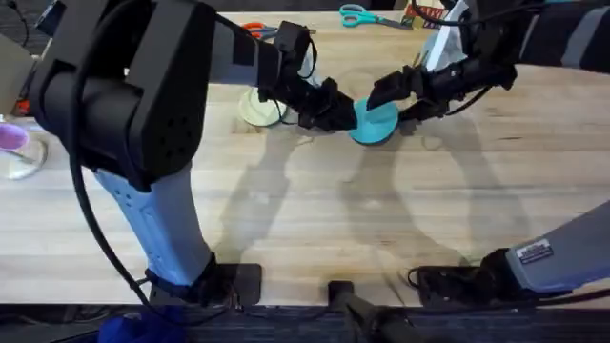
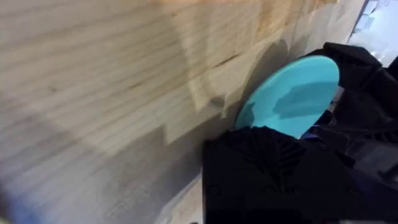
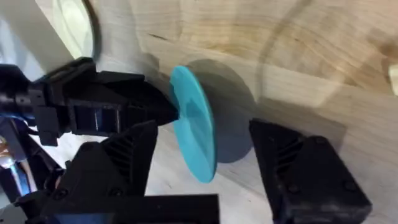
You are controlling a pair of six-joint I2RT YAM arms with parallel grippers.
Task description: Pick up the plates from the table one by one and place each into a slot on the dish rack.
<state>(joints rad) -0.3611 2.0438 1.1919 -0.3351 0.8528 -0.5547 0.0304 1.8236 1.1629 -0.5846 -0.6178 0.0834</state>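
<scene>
We see the pale plank table (image 1: 315, 219) with scissors (image 1: 360, 15) at its far edge and a clear cup (image 1: 21, 152) at left. The teal plate (image 1: 376, 122) stands tilted on edge mid-table, clamped by the left gripper (image 1: 335, 116), cream plate (image 1: 259, 108) lying flat to its left. Right gripper (image 3: 205, 168) straddles the teal plate, jaws spread, not touching.

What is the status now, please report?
Left gripper shut on teal plate, plate on edge above table. Right gripper open, straddling it. Cream plate flat to the left.
</scene>
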